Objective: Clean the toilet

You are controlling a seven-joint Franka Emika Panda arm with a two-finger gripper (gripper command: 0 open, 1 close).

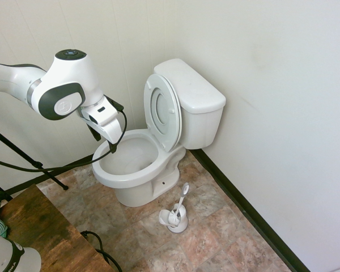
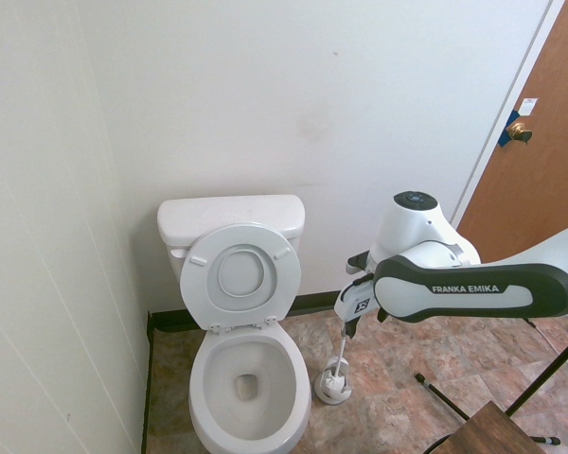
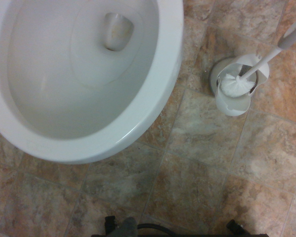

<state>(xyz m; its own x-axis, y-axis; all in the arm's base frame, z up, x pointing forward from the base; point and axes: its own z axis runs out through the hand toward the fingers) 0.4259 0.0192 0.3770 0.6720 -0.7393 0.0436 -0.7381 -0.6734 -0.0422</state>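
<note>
End effector (image 1: 111, 146) hangs pointing down above the near side of the toilet bowl rim, above the floor; nothing between its fingers. Fingers read as spread, though they show only as small dark tips in the first exterior view, and in the second exterior view (image 2: 348, 326) they sit in line with the brush handle behind them.

Toilet (image 1: 158, 148) stands in the corner, tank against the back wall. Seat and lid are both raised and lean back on the tank. Bowl is open; wrist view shows pale water and the drain opening inside the bowl (image 3: 89, 74), rim glossy white.

Toilet brush (image 1: 181, 199) stands in a small white holder (image 1: 175, 220) on the floor just beside the toilet's base, on the side away from the side wall. Handle tilts upward; the white bristle head sits down in the holder, clear in the wrist view (image 3: 235, 85).

Floor (image 1: 215, 238) is mottled brown and tan tile, with dark baseboard along the wall. A wooden bench corner (image 1: 39, 232) shows at the lower edge. Brown door (image 2: 544, 170) at the far right of the second exterior view.
</note>
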